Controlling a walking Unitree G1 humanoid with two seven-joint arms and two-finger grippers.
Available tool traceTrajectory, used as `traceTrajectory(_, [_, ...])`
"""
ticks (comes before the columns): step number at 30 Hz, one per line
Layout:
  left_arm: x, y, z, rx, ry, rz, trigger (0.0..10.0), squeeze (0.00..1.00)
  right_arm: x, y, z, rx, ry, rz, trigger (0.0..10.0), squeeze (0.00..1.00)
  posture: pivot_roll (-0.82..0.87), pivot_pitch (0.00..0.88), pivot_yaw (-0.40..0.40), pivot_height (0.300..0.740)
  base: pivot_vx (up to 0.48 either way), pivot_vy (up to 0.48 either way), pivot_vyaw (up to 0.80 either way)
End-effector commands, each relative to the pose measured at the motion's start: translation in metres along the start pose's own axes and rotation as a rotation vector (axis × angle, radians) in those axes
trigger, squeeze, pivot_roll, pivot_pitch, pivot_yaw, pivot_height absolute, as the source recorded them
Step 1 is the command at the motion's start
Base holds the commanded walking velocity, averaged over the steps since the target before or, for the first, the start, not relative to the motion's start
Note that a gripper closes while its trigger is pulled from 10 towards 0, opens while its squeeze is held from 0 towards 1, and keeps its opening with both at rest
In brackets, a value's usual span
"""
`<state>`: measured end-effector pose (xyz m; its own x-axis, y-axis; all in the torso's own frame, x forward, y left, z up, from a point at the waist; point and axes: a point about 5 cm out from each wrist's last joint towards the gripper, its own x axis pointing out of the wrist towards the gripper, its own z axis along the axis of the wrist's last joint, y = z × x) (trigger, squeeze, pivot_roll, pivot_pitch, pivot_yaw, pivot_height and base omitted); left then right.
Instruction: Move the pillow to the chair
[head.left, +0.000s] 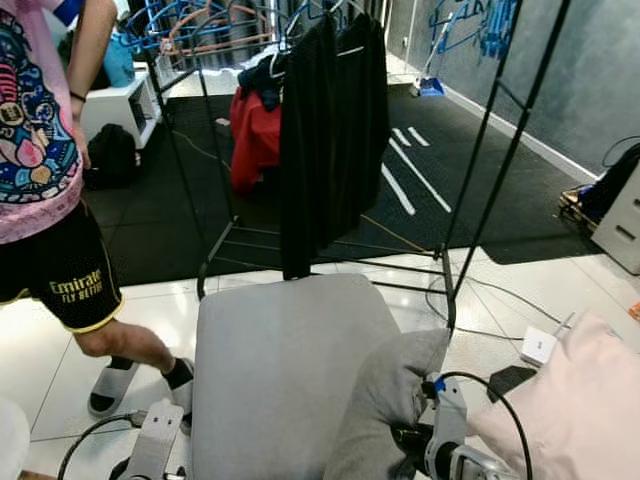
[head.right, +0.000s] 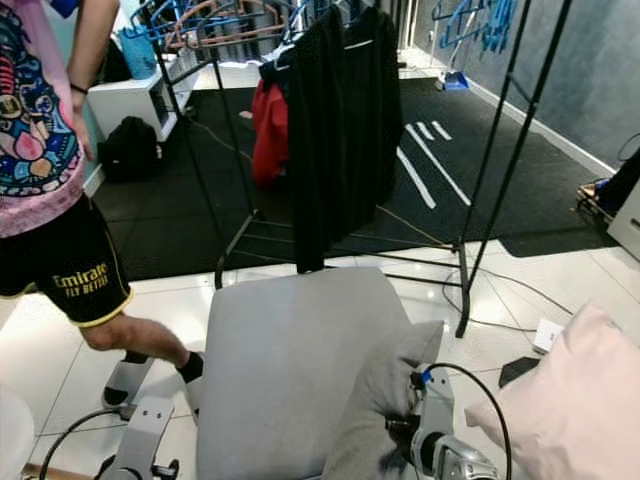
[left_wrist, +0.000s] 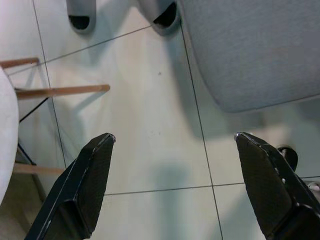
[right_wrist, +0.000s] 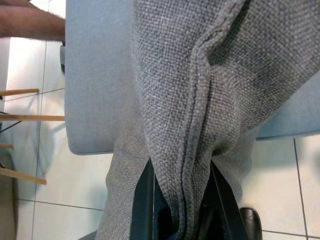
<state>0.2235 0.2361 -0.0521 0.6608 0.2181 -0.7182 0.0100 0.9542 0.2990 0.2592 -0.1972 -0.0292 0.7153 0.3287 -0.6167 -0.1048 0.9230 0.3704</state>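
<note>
A grey woven pillow (head.left: 385, 400) hangs folded over the right front part of the grey chair seat (head.left: 280, 370). My right gripper (right_wrist: 182, 210) is shut on the pillow (right_wrist: 200, 100), its seam pinched between the two black fingers (right_wrist: 145, 200). The right wrist (head.left: 445, 430) sits just right of the pillow, low in the eye views. My left gripper (left_wrist: 172, 145) is open above the white floor tiles, beside the chair seat (left_wrist: 250, 45), with nothing between its fingers. The left arm (head.left: 150, 440) hangs low at the chair's left side.
A person (head.left: 50, 180) in a pink shirt and black shorts stands close to the chair's left. A black clothes rack (head.left: 330, 130) with dark garments stands behind the chair. A pale pink cushion (head.left: 570, 400) lies at right. Cables and a white box (head.left: 538, 346) lie on the floor.
</note>
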Motion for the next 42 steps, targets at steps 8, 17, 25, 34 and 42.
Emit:
traceTrajectory(8, [-0.0011,-0.0011,-0.0065,0.018,0.02,-0.01,10.0,0.0,0.0031,0.0069,0.0152,-0.016,-0.066,0.058,10.0,0.0,-0.1,0.004,-0.021,0.74,0.0,0.0,0.74])
traceTrajectory(17, [-0.001,-0.0012,-0.0061,0.019,0.02,-0.012,10.0,0.0,0.0056,0.0118,0.0187,-0.019,-0.076,0.077,10.0,0.0,-0.09,0.01,-0.019,0.74,0.0,0.0,0.74])
traceTrajectory(25, [-0.0008,-0.0009,-0.0053,0.019,0.019,-0.012,10.0,0.0,0.0057,0.0122,0.0191,-0.02,-0.074,0.081,10.0,0.0,-0.09,0.015,-0.021,0.74,0.0,0.0,0.74])
traceTrajectory(34, [-0.0006,-0.0009,-0.0043,0.021,0.017,-0.014,10.0,0.0,0.0047,0.01,0.0162,-0.015,-0.067,0.07,10.0,0.0,-0.09,0.016,-0.02,0.74,0.0,0.0,0.74])
traceTrajectory(42, [-0.0006,-0.0015,-0.0039,0.021,0.016,-0.015,10.0,0.0,0.004,0.0086,0.0144,-0.017,-0.061,0.063,10.0,0.0,-0.1,0.016,-0.026,0.74,0.0,0.0,0.74])
